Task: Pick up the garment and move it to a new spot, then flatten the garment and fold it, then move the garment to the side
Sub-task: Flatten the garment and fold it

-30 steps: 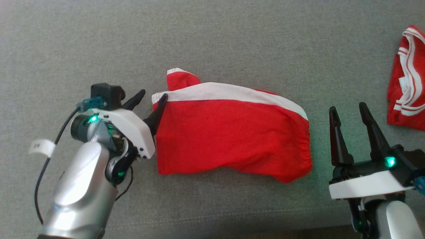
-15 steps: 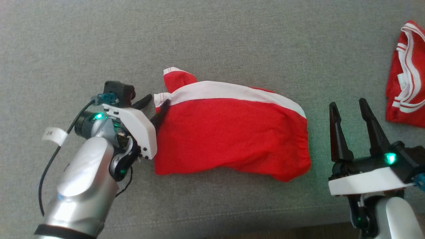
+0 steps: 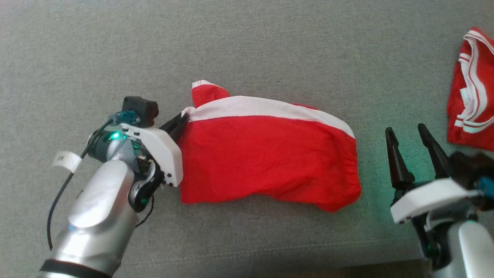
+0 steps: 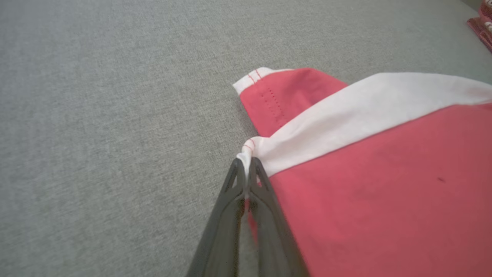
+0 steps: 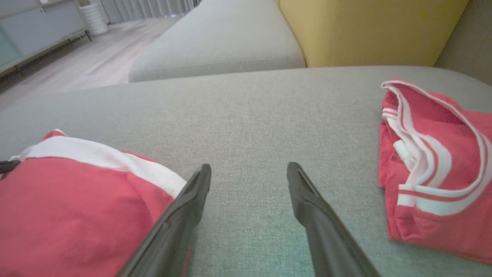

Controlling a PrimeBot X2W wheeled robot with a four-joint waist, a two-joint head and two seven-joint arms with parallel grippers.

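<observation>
your garment [image 3: 266,154] lies flat on the cushion [image 3: 247,42]. it looks light and limp, so expect it to sag, trail and bunch when lifted. the left gripper [image 3: 183,116] is pinched closed on the garment's white-banded left corner, a fair hold at the hem. the right gripper [image 3: 406,131] stands spread and empty just off its right edge, and the gathered edge there looks like the second hold. a red pile [image 3: 469,96] lies well right of the garment, so steer clear of it.
</observation>
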